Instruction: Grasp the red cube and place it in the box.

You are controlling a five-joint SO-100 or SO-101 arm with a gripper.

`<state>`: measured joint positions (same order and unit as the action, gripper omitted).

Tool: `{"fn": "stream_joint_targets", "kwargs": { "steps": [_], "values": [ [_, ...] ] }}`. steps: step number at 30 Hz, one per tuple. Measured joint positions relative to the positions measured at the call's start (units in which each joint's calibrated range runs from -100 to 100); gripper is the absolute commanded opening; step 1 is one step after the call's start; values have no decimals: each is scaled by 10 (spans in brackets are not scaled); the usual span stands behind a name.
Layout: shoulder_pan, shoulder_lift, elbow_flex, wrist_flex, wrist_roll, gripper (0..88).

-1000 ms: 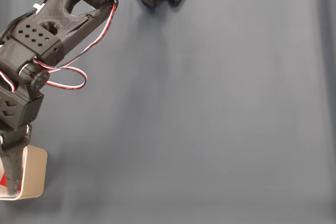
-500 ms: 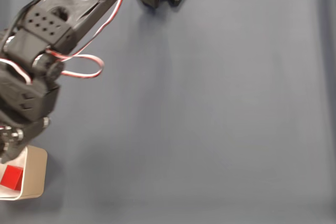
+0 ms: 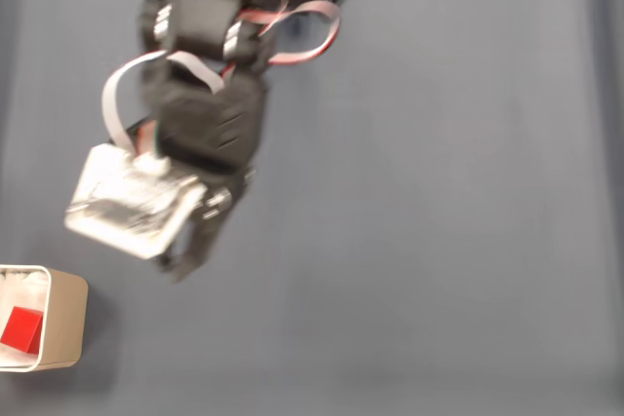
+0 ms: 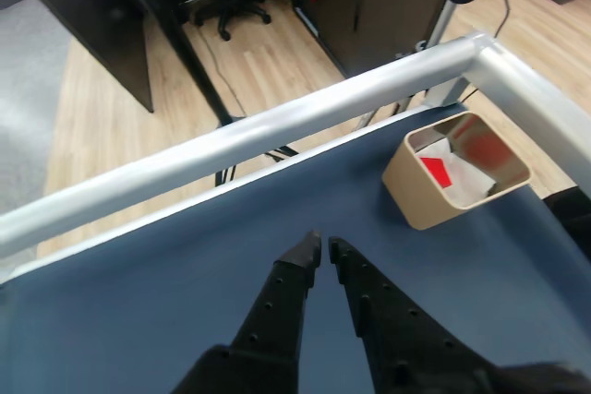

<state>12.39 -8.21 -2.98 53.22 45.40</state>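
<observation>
Right up close in the other view, the gripper [image 4: 323, 246] fills the bottom of the picture, two black perforated fingers [image 4: 277, 306] running up side by side to tips that sit almost together with just a thin sliver of blue between them, clenched and carrying nothing. Beneath the tips lies the dark blue mat [image 4: 166, 283], bare around them. Further out, up and to the right, stands the box [image 4: 434, 193], tan walls with rounded corners and a white inside, set near the mat's far edge. And there's the red cube [image 4: 436, 171], lying inside the box against the white floor, well apart from the fingertips. Just past the box a silvery metal rail [image 4: 277, 131] runs along the table edge, and beyond that a wooden floor [image 4: 259, 53] with the wheeled base of an office chair [image 4: 228, 8] at the very back. In the fixed view the arm [image 3: 205, 124] is blurred, reaching down from the top over the mat [image 3: 439, 192], with a pale block on its wrist, while the box [image 3: 70, 328] sits in the bottom left corner with the red cube [image 3: 21, 328] inside it, the gripper [image 3: 190, 255] near the box but clear of it, above and to its right.
</observation>
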Motion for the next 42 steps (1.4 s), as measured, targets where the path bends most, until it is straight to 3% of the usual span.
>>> {"fn": "stream_joint_targets", "kwargs": {
  "steps": [13, 23, 42],
  "values": [
    [-93, -284, 345, -30, 7, 0],
    [-100, -459, 589, -86, 21, 0],
    [-114, -756, 929, -86, 25, 0]
  ]
}}
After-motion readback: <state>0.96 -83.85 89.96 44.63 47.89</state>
